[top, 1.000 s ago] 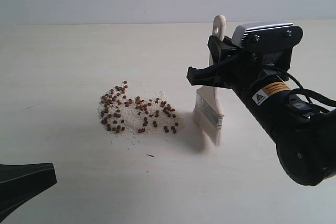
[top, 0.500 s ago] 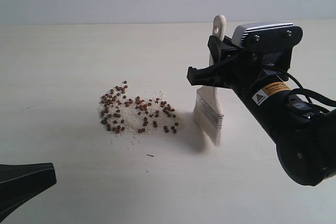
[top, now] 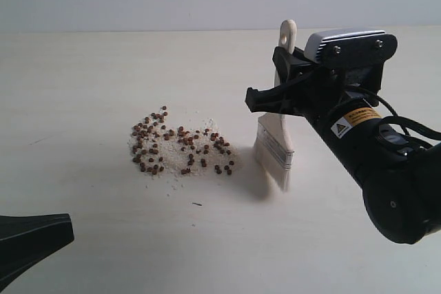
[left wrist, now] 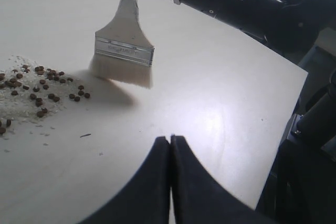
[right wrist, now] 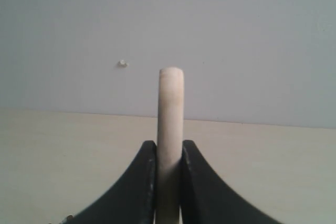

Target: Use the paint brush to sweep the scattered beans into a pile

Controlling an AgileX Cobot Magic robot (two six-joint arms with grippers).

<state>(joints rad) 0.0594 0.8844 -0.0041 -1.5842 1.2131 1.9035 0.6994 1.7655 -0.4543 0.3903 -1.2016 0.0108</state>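
Reddish-brown beans (top: pixel 180 144) mixed with pale crumbs lie gathered in a hand-sized pile (top: pixel 172 153) on the cream table; the left wrist view shows the beans (left wrist: pixel 39 85) too. The paint brush (top: pixel 274 144) stands upright just right of the pile, white bristles touching the table, a small gap between them and the nearest beans. My right gripper (top: pixel 279 84) is shut on its cream handle (right wrist: pixel 170 124), the silver ferrule (left wrist: pixel 124 53) below. My left gripper (left wrist: pixel 170 139) is shut and empty, low at the front left (top: pixel 31 239).
A small dark sliver (top: pixel 197 204) lies on the table in front of the pile. The table's right edge (left wrist: pixel 286 111) drops off beside the right arm's black body (top: pixel 386 170). A pale wall rises behind the table.
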